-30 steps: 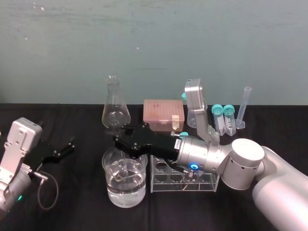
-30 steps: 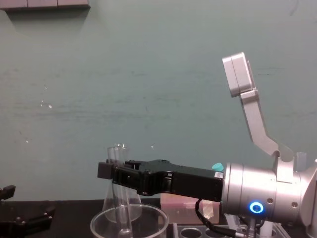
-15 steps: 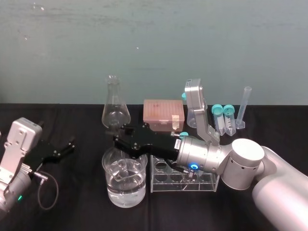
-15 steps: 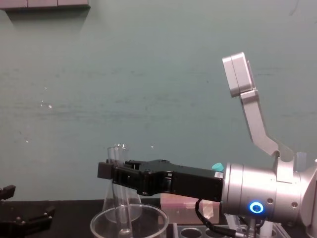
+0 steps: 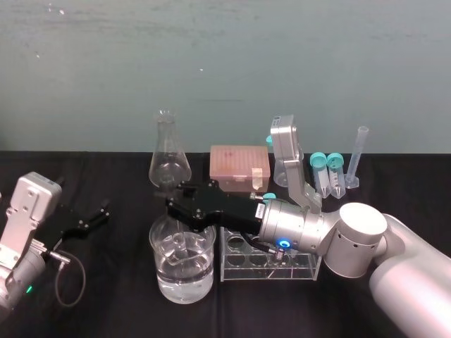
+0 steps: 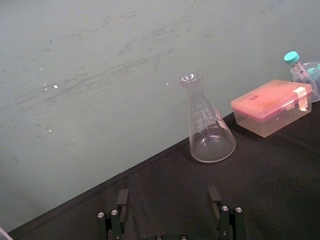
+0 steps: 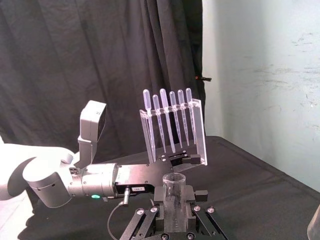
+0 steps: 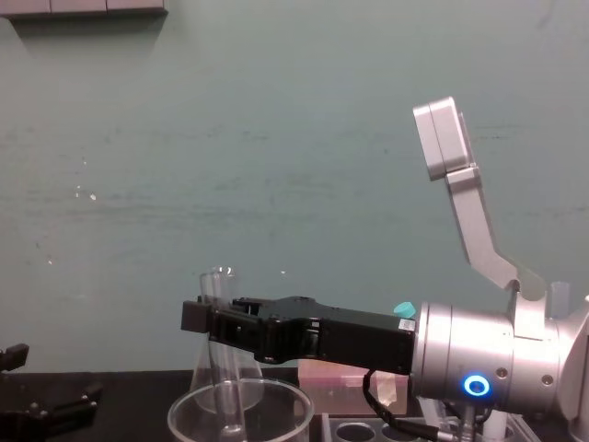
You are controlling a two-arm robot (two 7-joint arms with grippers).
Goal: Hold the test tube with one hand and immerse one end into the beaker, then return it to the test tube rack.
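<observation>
Right gripper (image 5: 177,208) clamps the test tube (image 8: 226,368), tip in the beaker (image 5: 163,278) at seven o'clock; best lift plumb, clearing the rim; test tube rack (image 5: 268,266) at five; left gripper (image 5: 95,218) agape, idle, at nine.

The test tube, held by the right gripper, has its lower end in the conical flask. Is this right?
Wrong vessel: the test tube, held by the right gripper, has its lower end in the beaker; the head view shows it.

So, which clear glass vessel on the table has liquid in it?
The wide beaker below the right gripper holds water; the conical flask behind it is empty.
</observation>
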